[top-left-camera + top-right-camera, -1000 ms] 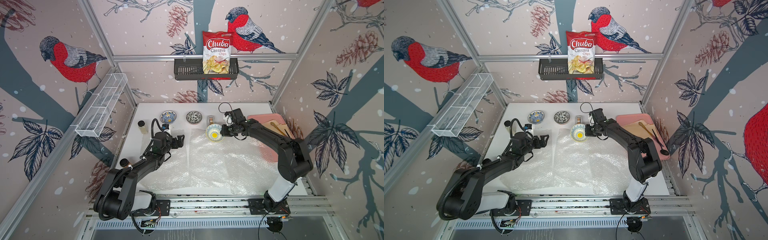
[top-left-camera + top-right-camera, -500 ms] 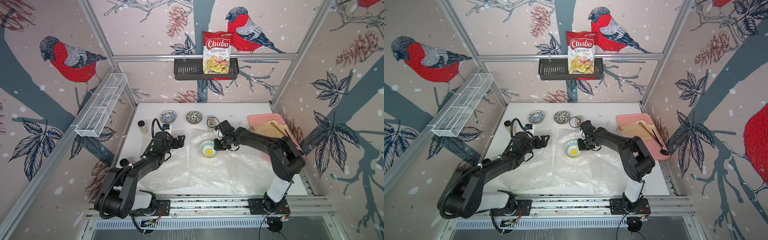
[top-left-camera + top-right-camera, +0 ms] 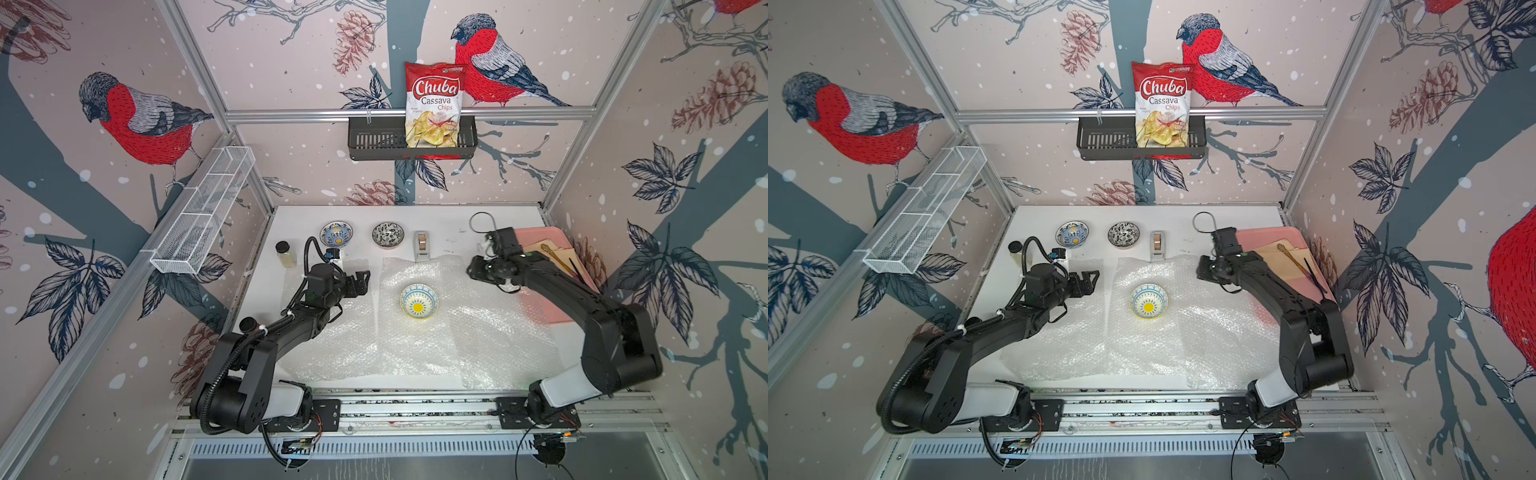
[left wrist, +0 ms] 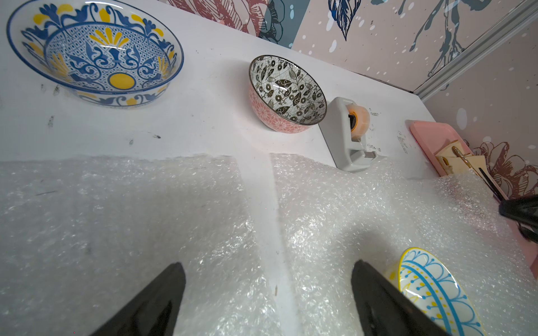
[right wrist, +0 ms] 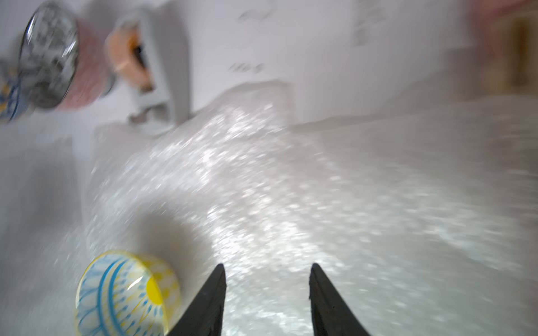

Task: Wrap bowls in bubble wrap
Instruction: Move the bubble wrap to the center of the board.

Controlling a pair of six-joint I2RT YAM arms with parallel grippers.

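**packrat_88:** where's the teal bowl (image 3: pixel 419 301) sitting?

**yam_fan:** Upright, mouth up, on the bubble wrap (image 3: pixel 478 324) sheet on the right arm's side, with nothing touching it. Both top views show it whole. In the left wrist view it's cut off by the frame edge and partly behind one of the left fingers (image 4: pixel 387 302)

**packrat_88:** and the fingers?

**yam_fan:** Left fingers are spread wide and empty, over the far corner of the other sheet (image 3: pixel 332 340). Right fingers (image 5: pixel 209 302) are apart with nothing between them, above the wrap and off to the bowl's side. That wrist view is badly smeared tho, so the tape dispenser (image 5: pixel 157 72) is blurry

**packrat_88:** other bowls?

**yam_fan:** The blue-and-yellow bowl (image 3: pixel 336 234) and black-and-white bowl (image 3: pixel 388 235) are at the back on the bare surface (image 3: pixel 457 224), off the wrap. The right arm (image 3: pixel 561 291) covers part of the pink tray (image 3: pixel 1262 239)
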